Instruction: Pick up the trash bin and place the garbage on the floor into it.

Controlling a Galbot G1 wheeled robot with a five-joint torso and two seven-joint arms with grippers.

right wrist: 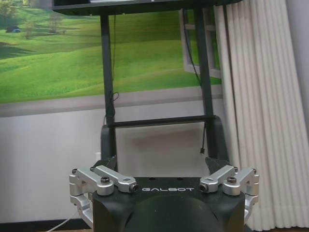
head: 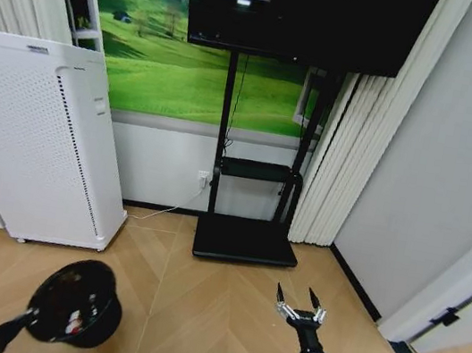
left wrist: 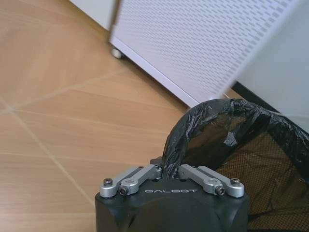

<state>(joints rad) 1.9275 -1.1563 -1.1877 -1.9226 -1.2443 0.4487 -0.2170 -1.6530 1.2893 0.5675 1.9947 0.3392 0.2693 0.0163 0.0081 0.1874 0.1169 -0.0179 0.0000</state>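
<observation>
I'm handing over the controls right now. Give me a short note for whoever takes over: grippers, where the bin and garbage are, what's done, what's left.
Left gripper: shut on the rim of the trash bin, holding it low on the robot's left, near the white air purifier.
Right gripper: open, empty, out in front on the right, facing the TV stand.
Done: bin is gripped. Something small and reddish shows inside it; I cannot tell what it is.
Left: no bottle or other garbage shows on the floor here, so set the bin down on the floor and let go of it.
</observation>
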